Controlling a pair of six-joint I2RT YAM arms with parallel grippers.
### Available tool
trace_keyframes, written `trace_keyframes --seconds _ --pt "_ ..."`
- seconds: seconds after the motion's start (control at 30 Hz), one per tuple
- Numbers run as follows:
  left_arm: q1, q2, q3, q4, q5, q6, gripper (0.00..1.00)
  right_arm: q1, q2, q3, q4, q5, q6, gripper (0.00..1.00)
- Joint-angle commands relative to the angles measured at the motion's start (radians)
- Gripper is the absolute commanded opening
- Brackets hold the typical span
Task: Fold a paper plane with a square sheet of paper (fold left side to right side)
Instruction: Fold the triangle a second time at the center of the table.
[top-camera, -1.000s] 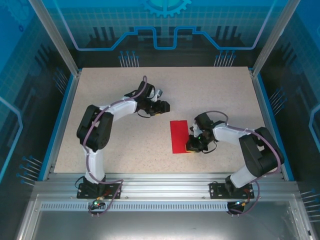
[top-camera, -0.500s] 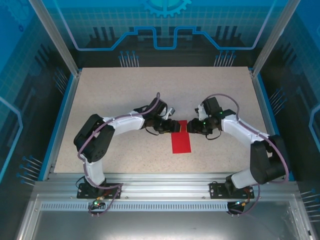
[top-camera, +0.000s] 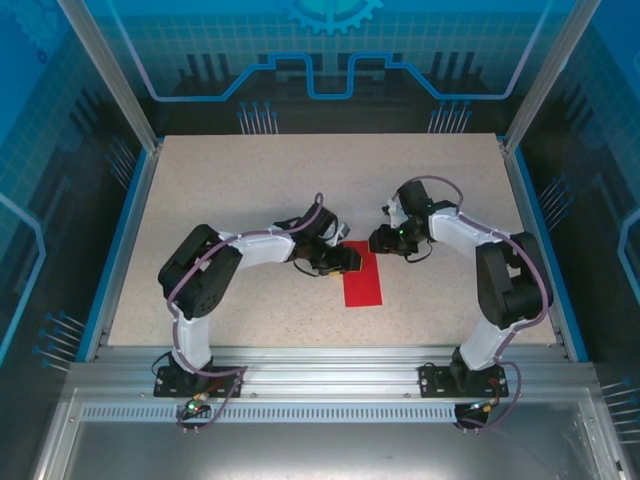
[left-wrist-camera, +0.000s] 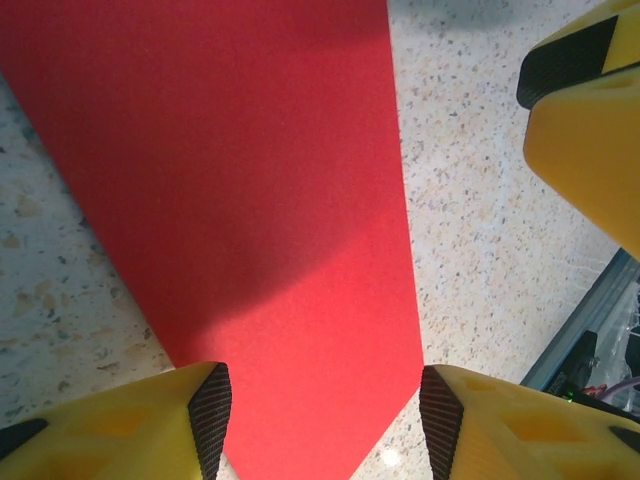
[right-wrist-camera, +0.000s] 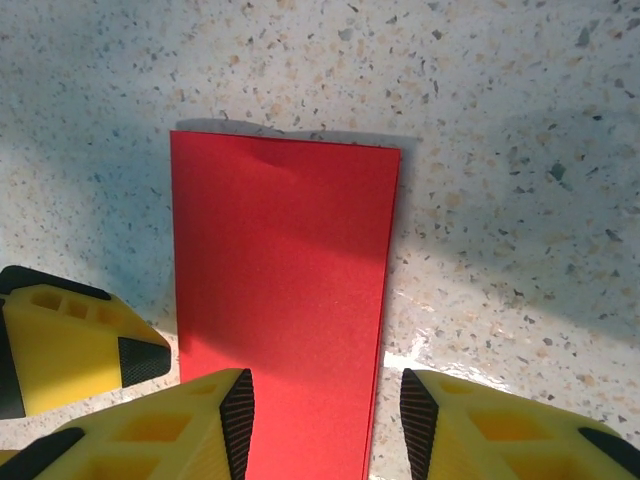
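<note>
Top external | red paper (top-camera: 362, 282) lies flat as a narrow rectangle in the middle of the table (top-camera: 230, 180) | left pincer (top-camera: 347, 260) and right pincer (top-camera: 380, 241) both apart, empty, at its far end | advice: pin one corner, lift the other low, align edges before creasing.

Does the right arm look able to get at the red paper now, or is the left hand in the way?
Probably yes. The right hand hangs open over the red paper, whose edge lies flat between its fingers; the left hand is at the opposite edge, leaving that stretch uncovered.
</note>
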Motion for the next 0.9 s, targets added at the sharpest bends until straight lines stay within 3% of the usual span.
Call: trace_keyframes --seconds 0.0,0.37,0.53,0.87 --pt "-0.003 0.028 -0.012 -0.010 -0.005 -0.001 0.57 -0.012 0.028 0.034 -0.005 -0.027 -0.023 0.46" --pt "-0.014 0.051 0.012 -0.084 -0.052 0.021 0.57 -0.015 0.075 0.073 -0.003 -0.028 -0.019 0.48" --pt "-0.038 0.051 0.028 -0.135 -0.092 0.038 0.57 -0.047 0.095 0.069 0.056 -0.121 0.017 0.48" --pt "-0.039 0.048 0.020 -0.134 -0.101 0.037 0.57 -0.049 0.172 0.097 0.100 -0.187 0.003 0.48"
